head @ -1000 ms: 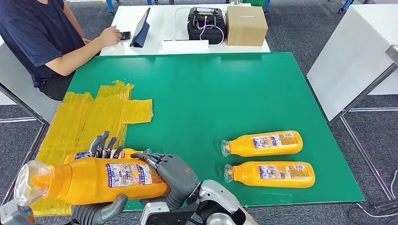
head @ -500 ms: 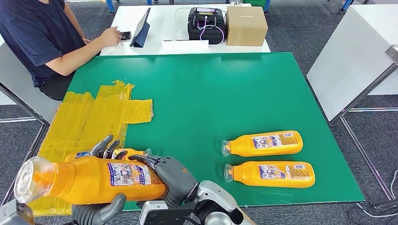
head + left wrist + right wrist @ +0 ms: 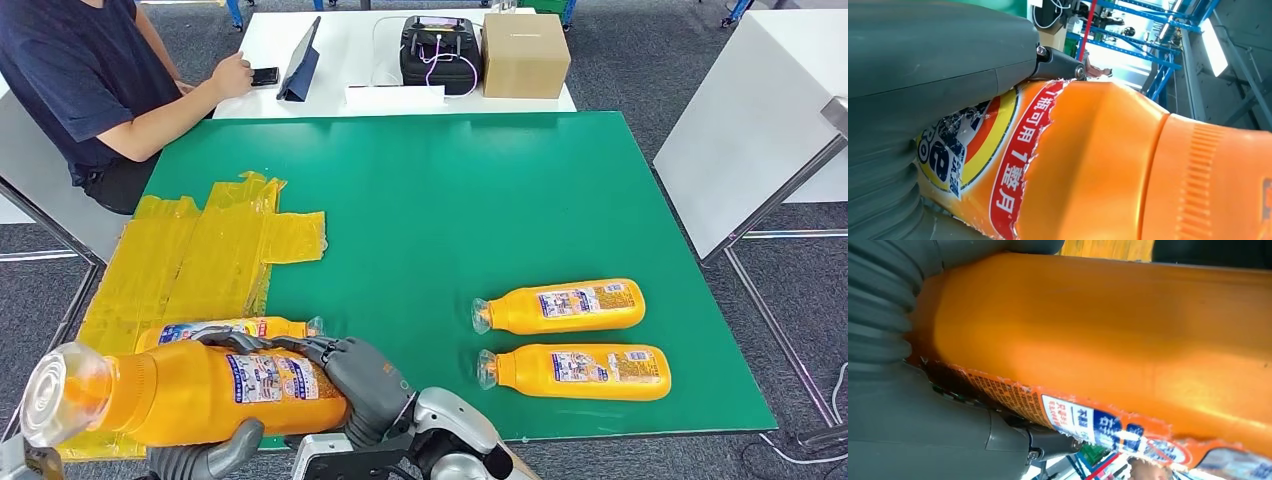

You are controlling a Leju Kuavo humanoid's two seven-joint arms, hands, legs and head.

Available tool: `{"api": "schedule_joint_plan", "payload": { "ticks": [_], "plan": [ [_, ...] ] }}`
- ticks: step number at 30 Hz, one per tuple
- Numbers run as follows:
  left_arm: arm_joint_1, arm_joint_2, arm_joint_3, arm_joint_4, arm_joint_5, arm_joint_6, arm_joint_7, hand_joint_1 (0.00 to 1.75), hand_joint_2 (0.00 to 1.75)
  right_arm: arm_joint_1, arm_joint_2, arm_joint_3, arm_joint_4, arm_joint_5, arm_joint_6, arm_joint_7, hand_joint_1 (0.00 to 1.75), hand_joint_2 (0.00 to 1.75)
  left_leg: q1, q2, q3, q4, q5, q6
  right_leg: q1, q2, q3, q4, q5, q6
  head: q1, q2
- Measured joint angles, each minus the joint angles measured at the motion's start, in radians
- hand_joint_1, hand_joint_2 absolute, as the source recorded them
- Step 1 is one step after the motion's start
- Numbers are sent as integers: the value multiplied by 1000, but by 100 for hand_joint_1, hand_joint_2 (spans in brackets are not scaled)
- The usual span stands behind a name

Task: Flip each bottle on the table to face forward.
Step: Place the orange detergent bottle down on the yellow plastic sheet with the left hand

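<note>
I hold a large orange bottle [image 3: 190, 392] sideways close to the camera, clear cap pointing left, back label up. My left hand [image 3: 200, 462] grips it from below, thumb on the near side. My right hand [image 3: 368, 385] wraps its base end, fingers lying over the top. The left wrist view has the bottle [image 3: 1128, 165] pressed against that hand, and the right wrist view has the bottle's body [image 3: 1128, 330] against the right hand. Another orange bottle [image 3: 235, 328] lies just behind. Two more bottles [image 3: 560, 306] [image 3: 575, 372] lie at the right, caps pointing left.
Green table [image 3: 450, 200] with yellow tape patches [image 3: 200, 250] on its left side. A seated person [image 3: 80, 80] is at the far left with a hand by a phone. Behind stands a white table with a cardboard box [image 3: 525, 55] and a black case [image 3: 438, 50].
The held bottle has barely moved. My left fingers, which stuck up behind it, have folded down around it. The person's hand has lifted off the phone.
</note>
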Motion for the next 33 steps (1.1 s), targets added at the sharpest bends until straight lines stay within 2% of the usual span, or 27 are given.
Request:
{"api": "schedule_joint_plan", "payload": {
  "ticks": [8,12,16,21,24,29,33],
  "plan": [
    [0,3,5,-8,-125,37,-5,175,175,16,-12,-12,-4,59,-39,22,0,175,0,0,0,0,0,0,0,0,0,0,0,0,0,0],
    [2,3,17,-9,-204,74,-6,175,175,24,-22,-21,-13,79,-52,34,0,0,0,0,0,0,0,0,0,0,0,0,0,0,0,0],
    [13,-4,102,-10,-552,185,-25,175,175,71,-73,-72,-91,99,-93,51,0,0,0,0,0,0,0,0,0,0,0,0,0,0,0,0],
    [-7,-33,311,11,-1037,296,-47,175,175,166,-142,-183,-244,78,-95,34,0,0,0,0,0,0,0,0,0,0,-1,0,0,0,0,0],
    [-27,-35,398,52,-1269,362,-36,175,175,201,-170,-231,-312,57,-90,26,0,0,0,0,0,0,0,0,0,0,0,0,0,0,0,0],
    [-44,-4,431,137,-1568,473,22,175,175,257,-204,-274,-378,49,-95,2,0,0,0,0,0,0,0,0,0,0,0,0,0,0,0,0],
    [-83,62,403,226,-1645,496,85,175,175,285,-225,-289,-411,60,-121,-17,0,0,0,0,1,0,0,0,0,0,-1,0,0,0,0,0]
  ]
}}
